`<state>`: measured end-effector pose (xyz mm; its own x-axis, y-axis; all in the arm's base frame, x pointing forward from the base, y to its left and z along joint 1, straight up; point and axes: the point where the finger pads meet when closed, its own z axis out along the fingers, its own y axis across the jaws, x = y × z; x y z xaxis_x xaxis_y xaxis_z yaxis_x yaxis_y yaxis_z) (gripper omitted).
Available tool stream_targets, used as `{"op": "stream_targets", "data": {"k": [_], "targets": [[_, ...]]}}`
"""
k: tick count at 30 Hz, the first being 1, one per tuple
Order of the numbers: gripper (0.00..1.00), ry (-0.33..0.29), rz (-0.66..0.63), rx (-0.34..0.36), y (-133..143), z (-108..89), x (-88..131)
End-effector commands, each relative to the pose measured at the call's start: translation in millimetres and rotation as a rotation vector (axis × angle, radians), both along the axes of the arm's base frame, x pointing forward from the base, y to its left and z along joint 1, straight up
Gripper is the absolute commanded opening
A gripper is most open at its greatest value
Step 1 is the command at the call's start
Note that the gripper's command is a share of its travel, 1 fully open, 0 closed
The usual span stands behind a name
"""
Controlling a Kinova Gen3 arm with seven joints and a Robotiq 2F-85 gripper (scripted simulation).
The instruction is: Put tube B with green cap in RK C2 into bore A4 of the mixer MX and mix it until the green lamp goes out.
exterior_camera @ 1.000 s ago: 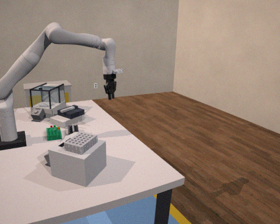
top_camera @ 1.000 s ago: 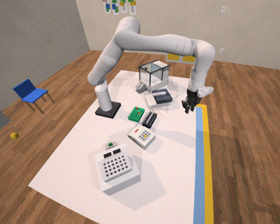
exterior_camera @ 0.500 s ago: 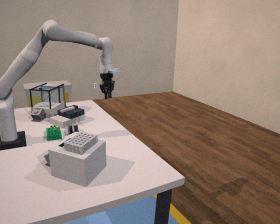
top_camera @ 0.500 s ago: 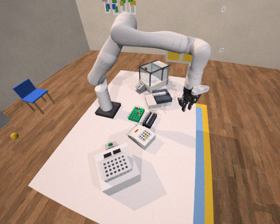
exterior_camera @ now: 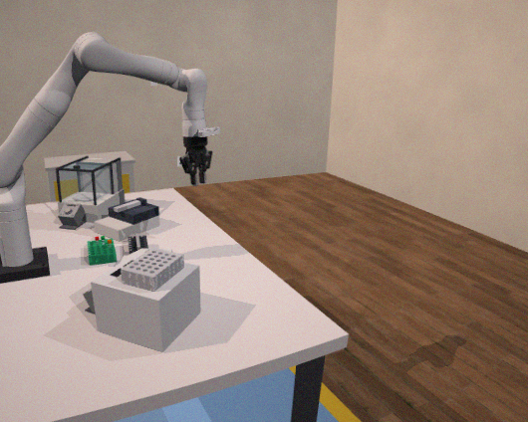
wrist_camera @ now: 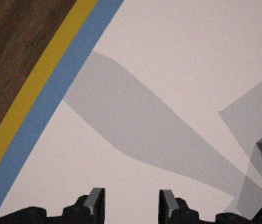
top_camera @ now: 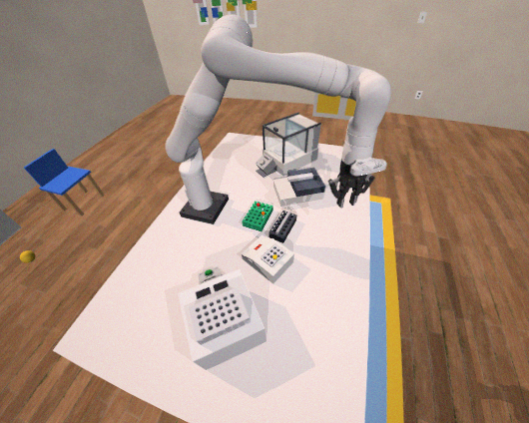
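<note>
My gripper (top_camera: pixel 347 203) (exterior_camera: pixel 197 182) (wrist_camera: pixel 131 204) is partly open with nothing between its fingers. It hangs high over the far side of the bench, well away from the rack and mixer. The green tube rack (top_camera: pixel 252 220) (exterior_camera: pixel 102 256) stands near the arm's base. A small green cap (exterior_camera: pixel 103 238) shows on it between a red and an orange cap; its exact well is too small to tell. The white mixer (top_camera: pixel 225 344) (exterior_camera: pixel 128 309) stands level, with no tube visible in its bores. Its green START key (top_camera: pixel 209 272) shows at the front. No lit lamp can be made out.
The balance (top_camera: pixel 302 161) (exterior_camera: pixel 99 209) with its glass case and the spectrophotometer (top_camera: pixel 287 194) (exterior_camera: pixel 114 226) stand beyond the rack. The black magnet block (top_camera: pixel 283 225) is beside the rack. The dry block (top_camera: pixel 255 256), holding a yellow-capped tube, stands between magnet block and mixer.
</note>
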<state>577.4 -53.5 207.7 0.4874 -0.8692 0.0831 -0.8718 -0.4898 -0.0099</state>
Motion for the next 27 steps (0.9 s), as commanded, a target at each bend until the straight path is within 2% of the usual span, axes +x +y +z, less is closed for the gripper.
{"op": "stream_targets", "data": {"k": [1,27], "targets": [[0.42,-0.003,-0.028,0.001,0.8,2.3,-3.7],[0.42,-0.007,-0.248,0.011,6.4,10.8,-35.4]]}}
